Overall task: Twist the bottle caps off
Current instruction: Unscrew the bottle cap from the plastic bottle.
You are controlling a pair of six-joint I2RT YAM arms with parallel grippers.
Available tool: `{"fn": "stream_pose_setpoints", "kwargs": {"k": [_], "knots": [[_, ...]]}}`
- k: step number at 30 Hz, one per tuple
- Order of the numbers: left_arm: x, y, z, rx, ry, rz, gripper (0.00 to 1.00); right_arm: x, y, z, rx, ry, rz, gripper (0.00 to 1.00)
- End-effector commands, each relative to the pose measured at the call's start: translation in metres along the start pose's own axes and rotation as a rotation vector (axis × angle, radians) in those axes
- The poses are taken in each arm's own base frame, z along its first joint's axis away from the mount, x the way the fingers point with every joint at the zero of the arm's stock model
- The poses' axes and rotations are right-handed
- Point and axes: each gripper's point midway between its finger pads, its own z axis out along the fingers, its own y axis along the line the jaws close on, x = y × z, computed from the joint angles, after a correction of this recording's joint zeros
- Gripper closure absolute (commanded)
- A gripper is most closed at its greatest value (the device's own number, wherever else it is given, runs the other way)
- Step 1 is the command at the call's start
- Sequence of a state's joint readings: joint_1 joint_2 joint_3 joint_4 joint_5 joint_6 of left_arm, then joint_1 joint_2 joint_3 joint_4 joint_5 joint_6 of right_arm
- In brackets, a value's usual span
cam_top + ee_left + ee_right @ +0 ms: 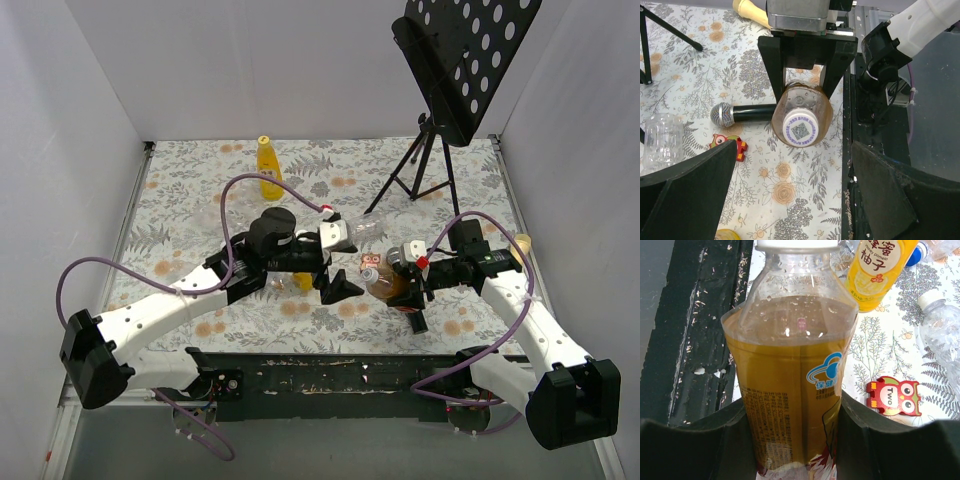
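A squat brown bottle [790, 380] with a red-patterned label is held tilted in my right gripper [790, 440], whose jaws are shut on its body. Its white cap [801, 127] is on the neck and faces the left wrist camera; it also shows in the top view [369, 273]. My left gripper [795, 200] is open and empty, its fingers spread wide just short of the cap without touching it. In the top view the left gripper [338, 272] sits just left of the bottle [388, 285] and the right gripper [410, 275].
A black microphone [740, 114] lies behind the bottle. A red owl tile [892, 396], a yellow juice bottle [880, 270] and a clear bottle [942, 330] lie nearby. Another yellow bottle [269, 168] stands at the back, and a music stand's tripod [425, 170] at back right.
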State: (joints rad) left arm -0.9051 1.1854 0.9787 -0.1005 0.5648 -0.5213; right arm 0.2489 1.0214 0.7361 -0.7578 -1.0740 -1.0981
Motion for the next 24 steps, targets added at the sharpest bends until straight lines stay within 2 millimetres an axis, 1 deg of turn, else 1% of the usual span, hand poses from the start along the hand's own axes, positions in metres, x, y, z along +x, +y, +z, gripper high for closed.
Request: {"fn": "stream_pose_setpoints", "kwargs": {"k": [1, 3, 18, 24], "knots": [[-0.023, 0.000, 0.001, 0.030, -0.040, 0.066, 0.02, -0.007, 0.005, 0.000, -0.013, -0.037, -0.017, 0.99], [-0.019, 0.002, 0.005, 0.033, -0.030, 0.068, 0.03, -0.007, 0.005, 0.000, -0.014, -0.037, -0.016, 0.99], [-0.013, 0.005, 0.018, 0.056, -0.019, 0.061, 0.04, -0.007, 0.006, 0.000, -0.016, -0.043, -0.016, 0.99], [-0.009, 0.005, 0.027, 0.078, -0.004, 0.057, 0.09, -0.009, 0.005, 0.000, -0.018, -0.045, -0.013, 0.99]]}}
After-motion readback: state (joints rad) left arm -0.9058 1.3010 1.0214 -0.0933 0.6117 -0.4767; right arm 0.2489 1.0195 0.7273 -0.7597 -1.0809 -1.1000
